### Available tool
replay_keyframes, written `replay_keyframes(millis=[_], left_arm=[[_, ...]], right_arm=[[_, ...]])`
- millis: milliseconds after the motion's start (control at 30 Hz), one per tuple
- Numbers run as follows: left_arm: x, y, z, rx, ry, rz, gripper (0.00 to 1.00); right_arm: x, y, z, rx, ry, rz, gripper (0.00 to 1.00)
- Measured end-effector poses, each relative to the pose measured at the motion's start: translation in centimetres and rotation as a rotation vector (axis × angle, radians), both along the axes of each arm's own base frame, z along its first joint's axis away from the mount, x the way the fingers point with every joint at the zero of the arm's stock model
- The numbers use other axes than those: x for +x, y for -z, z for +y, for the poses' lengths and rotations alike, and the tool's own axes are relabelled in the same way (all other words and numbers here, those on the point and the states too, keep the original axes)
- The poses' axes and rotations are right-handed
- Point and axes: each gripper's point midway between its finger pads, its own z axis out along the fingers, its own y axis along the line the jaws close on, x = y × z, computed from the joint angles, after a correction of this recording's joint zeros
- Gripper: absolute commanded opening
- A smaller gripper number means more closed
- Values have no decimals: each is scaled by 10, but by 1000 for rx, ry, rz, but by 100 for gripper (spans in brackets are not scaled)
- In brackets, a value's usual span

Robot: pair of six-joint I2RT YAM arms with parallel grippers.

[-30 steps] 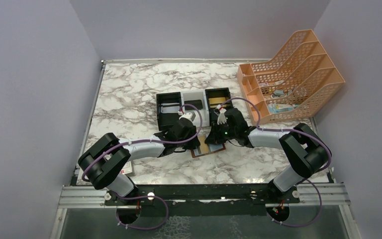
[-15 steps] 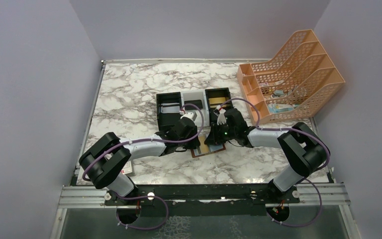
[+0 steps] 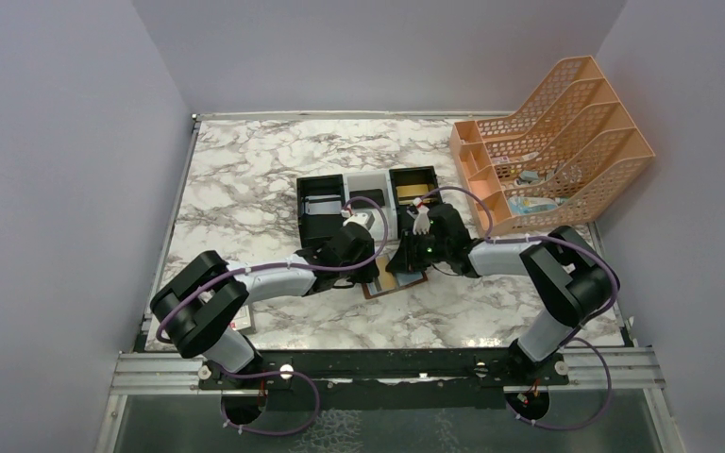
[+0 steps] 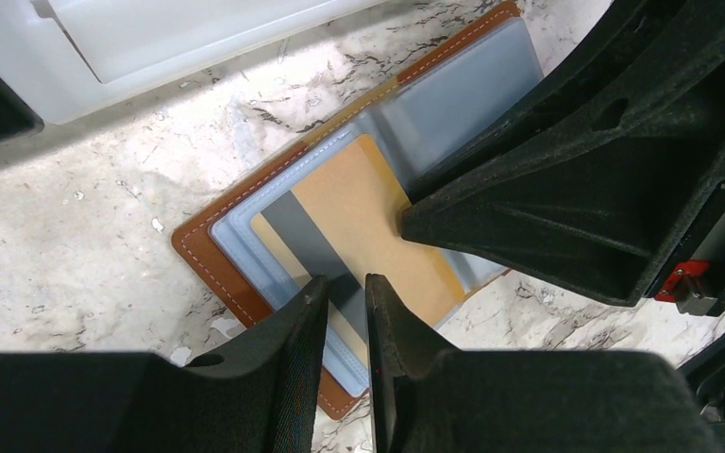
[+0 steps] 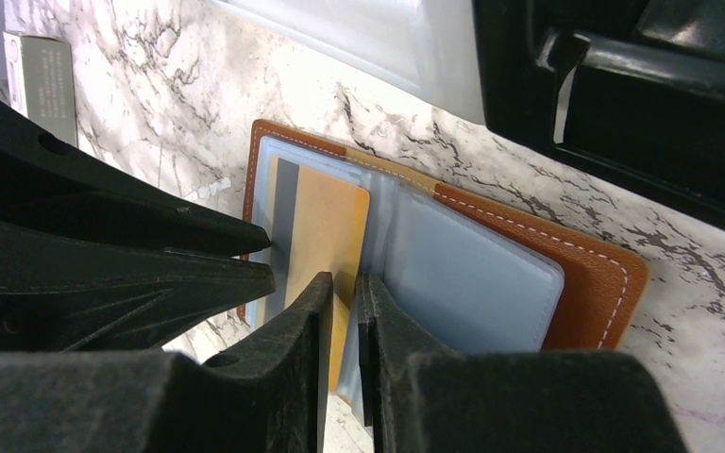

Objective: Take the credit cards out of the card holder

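Observation:
The brown card holder point(image 4: 210, 255) lies open on the marble, its blue-grey pockets point(image 5: 472, 283) facing up. One gold credit card point(image 4: 368, 222) with a dark stripe lies flat on its left pocket, partly slid out. My left gripper point(image 4: 346, 283) points down onto the card's striped end, its jaws a narrow slit apart with nothing pinched. From the other side my right gripper point(image 5: 345, 280) comes down with its jaws just as narrow, astride the gold card's point(image 5: 326, 231) long edge. In the top view both grippers point(image 3: 370, 267) point(image 3: 406, 261) cover most of the holder point(image 3: 387, 286).
A black-white-black three-compartment tray point(image 3: 324, 179) stands just behind the holder. An orange file rack point(image 3: 552, 142) fills the back right. A small grey box point(image 5: 42, 71) lies near the left arm's base. Grey walls close in the table.
Almost nothing: the right arm's elbow has drifted a little left and both grippers stay on the card holder.

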Motion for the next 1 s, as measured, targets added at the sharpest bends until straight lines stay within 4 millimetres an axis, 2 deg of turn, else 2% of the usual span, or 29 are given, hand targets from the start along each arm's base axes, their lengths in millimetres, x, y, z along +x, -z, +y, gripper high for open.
replay_keyframes(millis=[233, 367, 600, 800, 1000], left_arm=[[1, 1, 0, 17, 2, 1, 23], [1, 1, 1, 22, -3, 1, 29], [-3, -3, 7, 38, -8, -2, 36], [-3, -5, 9, 40, -12, -5, 34], [-2, -2, 7, 39, -11, -5, 27]], right_arm=[[2, 1, 2, 11, -7, 8, 11], [2, 2, 2, 10, -9, 7, 5], [2, 2, 2, 10, -9, 7, 5], [2, 2, 2, 11, -10, 8, 6], [2, 2, 2, 12, -11, 8, 11]])
